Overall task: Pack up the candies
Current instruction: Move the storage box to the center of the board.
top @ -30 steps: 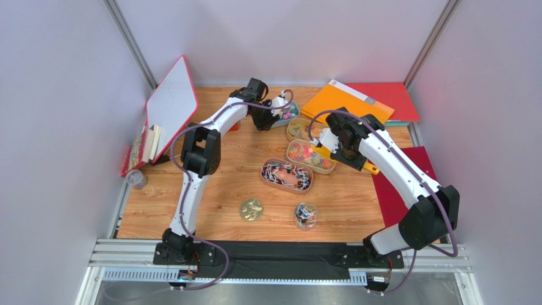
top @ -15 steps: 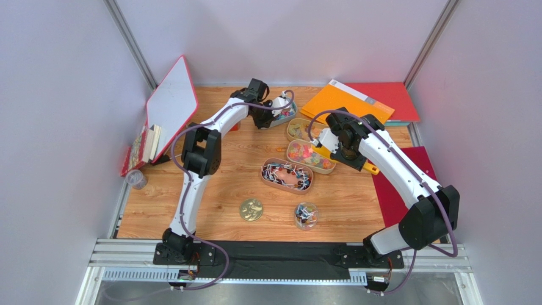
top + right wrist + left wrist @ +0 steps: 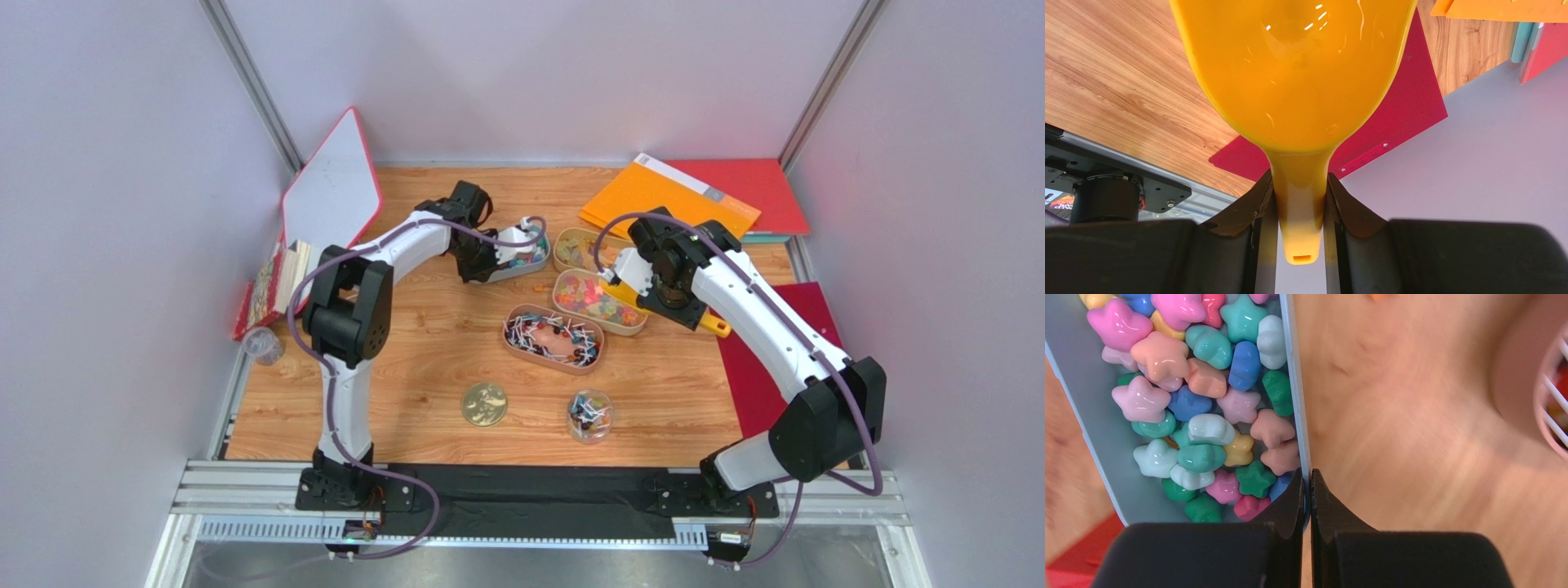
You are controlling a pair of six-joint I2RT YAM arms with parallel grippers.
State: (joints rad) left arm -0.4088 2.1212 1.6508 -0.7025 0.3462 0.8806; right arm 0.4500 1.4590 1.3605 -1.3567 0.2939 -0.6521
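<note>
**Layout.** Nearest the arm bases, a clear jar [image 3: 590, 417] holding a few small lollipops [image 3: 589, 412] stands in front of the central oval tray [image 3: 505, 328]. A round gold lid [image 3: 483, 404] lies to that tray's front-left. The oval tray holds small lollipops. Just beside its far-right end sits a 2nd tray [image 3: 558, 292] of red-orange gummies [image 3: 599, 300], with a 3rd tray [image 3: 559, 249] behind it. A pale blue tray [image 3: 1088, 435] of star candies [image 3: 1198, 416] is found behind the oval tray, slightly left.

**Grippers.** The left gripper [image 3: 1309, 485] is pinched tight on 1 long rim of the blue tray, with only the thin wall between its fingers. The right gripper [image 3: 1300, 205] is clamped on the handle of a yellow-orange scoop [image 3: 1290, 73], held to the oval tray's far right.

**Handling.** The star candies are judged light, hard and glossy, and apt to roll or spill. They are better taken by scoop, or moved within their tray, than pinched singly. The tray wall is judged thin, so tilting under a 1-edge grip is a risk.

**Room.** Bare wood lies open to the left of the oval tray. To its right the trays are crowded together. Orange folders [image 3: 650, 202] bound the space behind them.
</note>
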